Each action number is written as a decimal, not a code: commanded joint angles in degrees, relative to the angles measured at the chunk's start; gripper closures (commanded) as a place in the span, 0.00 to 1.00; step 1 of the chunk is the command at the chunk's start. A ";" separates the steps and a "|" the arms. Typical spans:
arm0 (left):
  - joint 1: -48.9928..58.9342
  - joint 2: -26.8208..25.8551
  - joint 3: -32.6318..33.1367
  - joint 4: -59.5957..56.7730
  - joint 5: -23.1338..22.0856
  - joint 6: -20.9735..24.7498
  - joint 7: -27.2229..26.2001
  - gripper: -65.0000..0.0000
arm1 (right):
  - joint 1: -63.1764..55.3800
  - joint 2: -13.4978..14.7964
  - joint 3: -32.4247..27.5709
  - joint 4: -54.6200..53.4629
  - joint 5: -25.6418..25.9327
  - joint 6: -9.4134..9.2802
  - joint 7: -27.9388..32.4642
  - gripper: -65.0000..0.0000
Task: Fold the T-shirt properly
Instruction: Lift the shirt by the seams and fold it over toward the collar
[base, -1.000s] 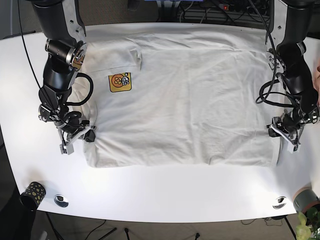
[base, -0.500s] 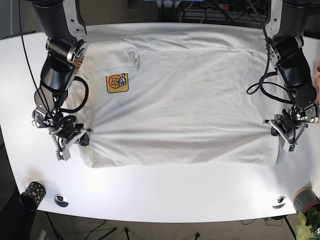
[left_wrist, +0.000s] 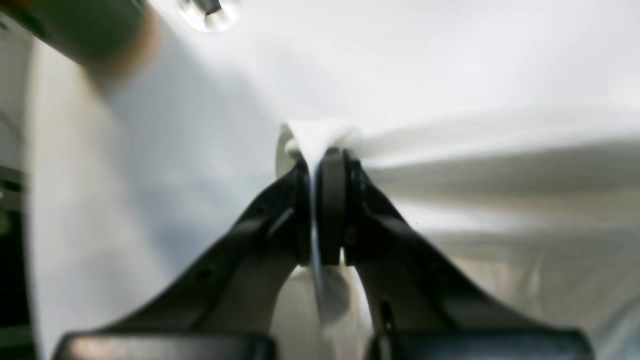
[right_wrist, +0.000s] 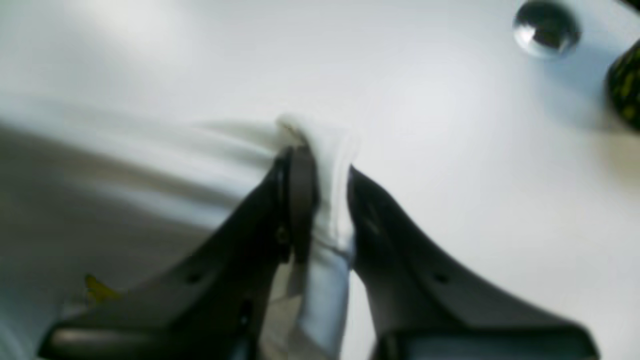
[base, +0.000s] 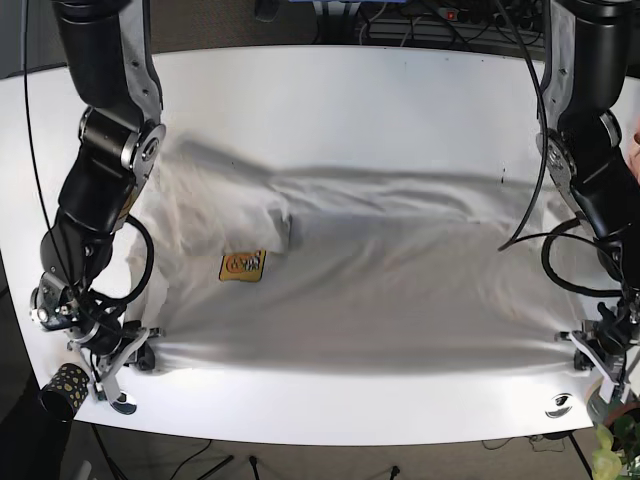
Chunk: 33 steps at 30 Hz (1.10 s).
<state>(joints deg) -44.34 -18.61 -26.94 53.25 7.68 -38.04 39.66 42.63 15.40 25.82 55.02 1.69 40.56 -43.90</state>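
Left wrist view: left gripper (left_wrist: 320, 165) closed down tight, black pads pressed together with a thin fold of the white T-shirt (left_wrist: 500, 165) pinched between them. A small tuft of cloth bunches out past the tips. From the pinch the fabric runs off to the right in taut, blurred ridges. White counter (left_wrist: 150, 175) lies beyond and to the left. A shiny metal disc (left_wrist: 209, 11) sits at the top edge, next to a dark blurred object (left_wrist: 85, 30) in the corner.

Right wrist view: right gripper (right_wrist: 320, 170) nearly closed, clamped on a thicker bunched wad of T-shirt (right_wrist: 327, 200); the cloth fills the gap between the fingers and hangs down between them. Fabric stretches away to the left. Bare counter (right_wrist: 450, 125) to the right. Metal disc (right_wrist: 546, 27) top right, dark yellow-speckled cup (right_wrist: 625, 85) at the right edge. Frame is motion-blurred.

Base view: T-shirt (base: 400, 270) spread across the middle of the counter (base: 350, 90), near edge pulled into a straight line. Right gripper (base: 120, 352) holds that edge's corner at picture-left, left gripper (base: 597, 355) holds the other at picture-right. Yellow logo patch (base: 243, 266) faces up left of centre. Speckled cup (base: 64, 385) and one disc (base: 122, 403) sit at the near-left corner, second disc (base: 558, 406) near-right.
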 joint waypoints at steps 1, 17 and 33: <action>-4.23 -1.04 -0.01 4.02 -0.25 0.64 0.03 1.00 | 5.06 1.61 0.15 3.13 0.28 -0.56 -0.28 0.93; -15.49 -1.30 -0.01 20.46 -0.43 0.28 8.21 1.00 | 22.55 3.02 0.07 18.78 0.81 -0.56 -20.06 0.93; 8.34 -0.95 -3.00 30.57 -3.51 -1.83 8.21 1.00 | -6.37 3.81 3.14 32.49 10.66 -0.56 -23.48 0.93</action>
<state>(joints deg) -35.81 -18.02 -28.60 81.12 4.95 -39.92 48.80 36.16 17.72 27.09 84.86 12.03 40.32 -68.49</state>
